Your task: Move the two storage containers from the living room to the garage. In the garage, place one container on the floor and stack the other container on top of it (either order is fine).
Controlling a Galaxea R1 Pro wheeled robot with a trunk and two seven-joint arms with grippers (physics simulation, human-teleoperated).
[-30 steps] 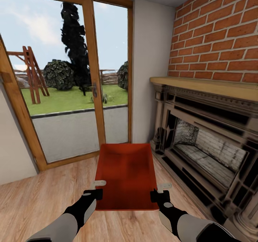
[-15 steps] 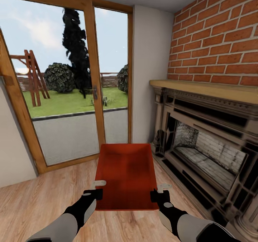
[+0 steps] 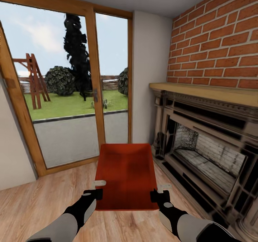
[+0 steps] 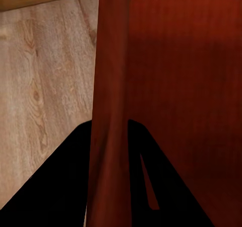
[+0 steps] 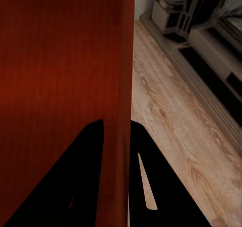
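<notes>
Since the earlier frames, the whole head view has shifted a little: the glass door (image 3: 68, 88) and the fireplace (image 3: 208, 141) sit slightly differently in the picture, so it is the camera that moved. Against the two arms, the red bin (image 3: 126, 175) keeps the same place.

Both arms hold the bin in front of the robot, above the light wood floor (image 3: 32, 202). It is an open-top, orange-red box with smooth walls. The left gripper (image 3: 96, 189) is on the near part of its left wall, and the right gripper (image 3: 160, 192) is on the near part of its right wall.

On the left wrist view, the two dark fingers (image 4: 60, 186) stand on both sides of the red wall (image 4: 108, 86), one outside and one inside, so this gripper pinches the wall. On the right wrist view it is the same: the fingers (image 5: 75, 186) are pressed on the two faces of the other red wall (image 5: 118, 76).

Behind the bin is the glass door with a wooden frame, and through it a lawn and trees. To the right is a brick wall (image 3: 215, 41) above the dark fireplace with its wooden shelf (image 3: 211, 93).
</notes>
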